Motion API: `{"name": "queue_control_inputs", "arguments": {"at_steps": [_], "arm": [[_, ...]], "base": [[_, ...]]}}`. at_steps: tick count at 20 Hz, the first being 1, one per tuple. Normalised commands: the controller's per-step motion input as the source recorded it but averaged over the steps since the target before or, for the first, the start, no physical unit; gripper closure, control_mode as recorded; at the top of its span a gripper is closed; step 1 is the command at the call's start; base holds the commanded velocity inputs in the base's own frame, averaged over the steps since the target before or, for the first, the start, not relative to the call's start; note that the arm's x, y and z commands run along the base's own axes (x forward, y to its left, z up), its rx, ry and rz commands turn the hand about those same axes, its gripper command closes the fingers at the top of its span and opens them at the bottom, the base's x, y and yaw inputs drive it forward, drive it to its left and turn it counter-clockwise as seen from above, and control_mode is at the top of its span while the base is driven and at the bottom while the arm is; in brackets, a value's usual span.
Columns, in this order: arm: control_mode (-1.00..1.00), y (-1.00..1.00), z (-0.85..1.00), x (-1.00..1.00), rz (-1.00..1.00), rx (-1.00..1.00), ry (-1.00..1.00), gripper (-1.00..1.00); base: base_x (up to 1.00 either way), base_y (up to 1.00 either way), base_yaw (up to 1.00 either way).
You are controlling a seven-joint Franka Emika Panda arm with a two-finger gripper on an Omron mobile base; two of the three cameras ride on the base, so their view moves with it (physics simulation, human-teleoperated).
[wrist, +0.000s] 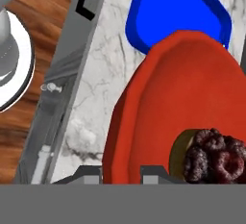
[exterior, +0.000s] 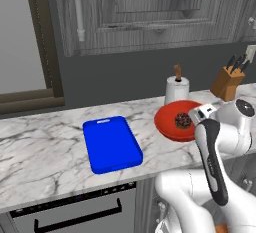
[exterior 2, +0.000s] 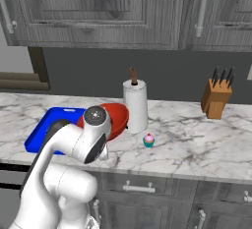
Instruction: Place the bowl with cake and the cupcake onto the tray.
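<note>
I have the gripper (wrist: 120, 172) pinched on the near rim of the bowl with cake (wrist: 158, 117); in the hand view its two dark tips straddle the red edge, one on either side. The bowl looks lifted and tipped: in the right base view it sits at an angle above the marble counter (exterior 2: 197, 144), its rim overlapping the near end of the tray (exterior 2: 44, 125).

Risks from here, as I judge them:
- A grip on one edge of a wide, shallow bowl leaves most of it hanging beyond the fingers. A quick swing could make it pivot or slip out.
- The cake (wrist: 214, 153) is a loose dark lump near the centre. More tilt could roll it toward the low side or out.
- The paper towel roll (exterior 2: 135, 106) stands just beside the bowl; a careless sweep could knock it over.
- Releasing too early would land the bowl half on the tray's raised edge.

The bowl is round, red and shallow, its cake knobbly and dark brown. The tray is flat, bright blue, with a slot handle at its far end in the left base view. The cupcake (exterior 2: 148, 140), teal wrapper and pink top, waits on the counter beside the towel roll, well apart from the tray. A knife block (exterior 2: 216, 98) stands farther right.
</note>
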Motion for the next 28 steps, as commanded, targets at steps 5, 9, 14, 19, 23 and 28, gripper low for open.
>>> {"name": "queue_control_inputs", "arguments": {"at_steps": [5, 9, 14, 19, 23, 28], "arm": [[-1.00, 0.50, 0.05, 0.03, 0.24, 0.00, 0.07, 1.00], [-1.00, 0.43, 0.10, 0.09, 0.17, 0.00, 0.07, 1.00], [-1.00, 0.38, 0.13, 0.03, 0.09, 0.02, 0.07, 1.00], [-1.00, 0.40, 0.01, 0.11, 0.04, 0.09, 0.16, 1.00], [-1.00, 0.35, 0.00, 0.14, 0.00, 0.10, 0.07, 1.00], [-1.00, 0.32, -0.05, 0.20, 0.00, 0.10, 0.02, 1.00]], "base": [[0.00, 0.00, 0.00], [0.00, 0.00, 0.00], [0.00, 0.00, 0.00], [0.00, 0.00, 0.00], [0.00, 0.00, 0.00], [0.00, 0.00, 0.00]]}}
